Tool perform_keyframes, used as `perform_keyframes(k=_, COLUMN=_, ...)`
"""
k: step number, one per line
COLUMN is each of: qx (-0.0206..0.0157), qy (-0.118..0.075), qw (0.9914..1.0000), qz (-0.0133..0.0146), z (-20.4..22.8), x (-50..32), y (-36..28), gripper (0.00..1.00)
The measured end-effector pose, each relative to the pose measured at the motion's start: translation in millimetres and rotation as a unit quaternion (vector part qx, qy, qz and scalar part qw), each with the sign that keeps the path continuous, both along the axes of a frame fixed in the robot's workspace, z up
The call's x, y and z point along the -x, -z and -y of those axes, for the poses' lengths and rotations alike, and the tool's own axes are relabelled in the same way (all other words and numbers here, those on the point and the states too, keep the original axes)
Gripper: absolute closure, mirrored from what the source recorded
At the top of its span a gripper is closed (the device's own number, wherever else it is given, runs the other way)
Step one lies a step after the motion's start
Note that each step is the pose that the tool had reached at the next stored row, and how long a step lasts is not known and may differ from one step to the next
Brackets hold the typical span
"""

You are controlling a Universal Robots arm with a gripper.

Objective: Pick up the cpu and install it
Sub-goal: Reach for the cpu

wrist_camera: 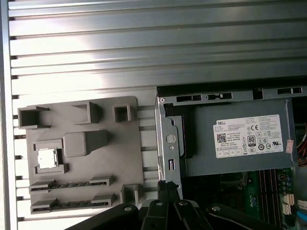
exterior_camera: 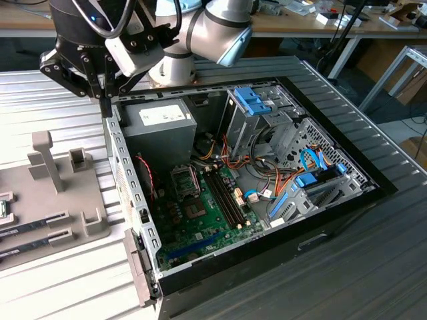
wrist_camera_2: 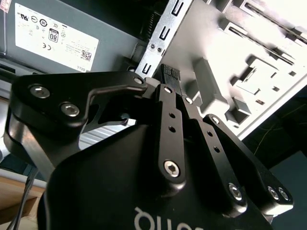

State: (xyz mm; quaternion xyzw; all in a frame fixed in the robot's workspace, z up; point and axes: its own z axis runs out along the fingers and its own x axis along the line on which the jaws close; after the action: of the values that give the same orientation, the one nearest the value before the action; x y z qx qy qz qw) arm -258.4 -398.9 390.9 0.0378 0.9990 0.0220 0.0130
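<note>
The cpu [wrist_camera: 46, 158] is a small square chip with a silver lid. It lies in a recess of the grey fixture plate [wrist_camera: 115, 143] outside the open computer case, and also sits at the exterior view's far left edge as the cpu [exterior_camera: 3, 208]. My gripper [exterior_camera: 106, 107] hangs above the case's corner by the power supply, well away from the chip. Its black fingers [wrist_camera: 166, 188] point down, pressed together with nothing between them. The linkage and fingertips [wrist_camera_2: 167, 73] are seen in the second wrist view. The motherboard's socket [exterior_camera: 183, 179] lies inside the case.
The grey power-supply box [exterior_camera: 160, 123] fills the case's far left corner under the gripper. The memory slots in the motherboard are empty, and two memory sticks lie in the fixture. Drive cages and cables [exterior_camera: 293, 167] crowd the exterior view's right. The metal case rim [exterior_camera: 123, 173] stands between fixture and board.
</note>
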Motion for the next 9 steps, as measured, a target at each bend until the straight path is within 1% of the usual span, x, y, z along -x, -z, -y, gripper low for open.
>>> perform_keyframes(k=9, qx=0.0, qy=0.0, qw=1.0, qz=0.0, z=0.0, x=3.6, y=0.2, gripper=0.89)
